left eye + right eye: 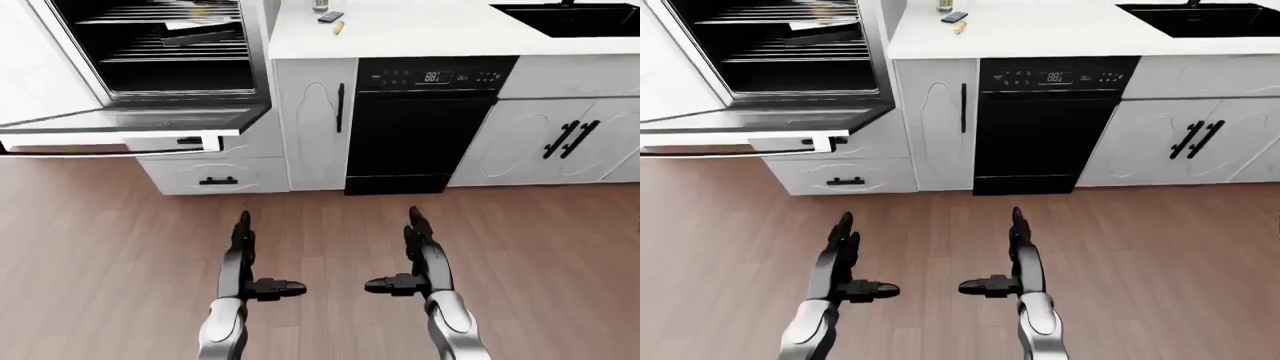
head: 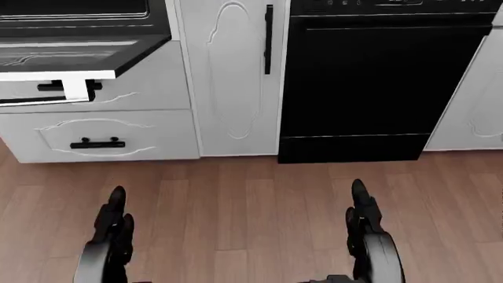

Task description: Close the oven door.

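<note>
Oven door [image 1: 130, 124]: seen lowered to about horizontal at the upper left of the left-eye view, projecting out over the floor; a pale handle bar [image 1: 100, 148] is seen along its outer edge.
Oven cavity [image 1: 165, 41]: left exposed; wire racks and a dark tray [image 1: 200, 31] are seen inside.
Drawer [image 2: 98, 137]: white, with a black pull, located under the oven.
Left robot hand [image 1: 243, 251]: held over the wooden floor [image 1: 100, 255], fingers extended and spread, thumb pointed inward; nothing is gripped; well apart from the oven door.
Right robot hand [image 1: 418, 251]: posed likewise, fingers apart, nothing gripped.
Dishwasher [image 1: 425, 124]: black, set right of a narrow white cabinet [image 1: 315, 124].
Tabletop [image 1: 440, 30]: white; small items are noted near its left end, too small to identify.
Sink [image 1: 570, 19]: dark, at upper right.
</note>
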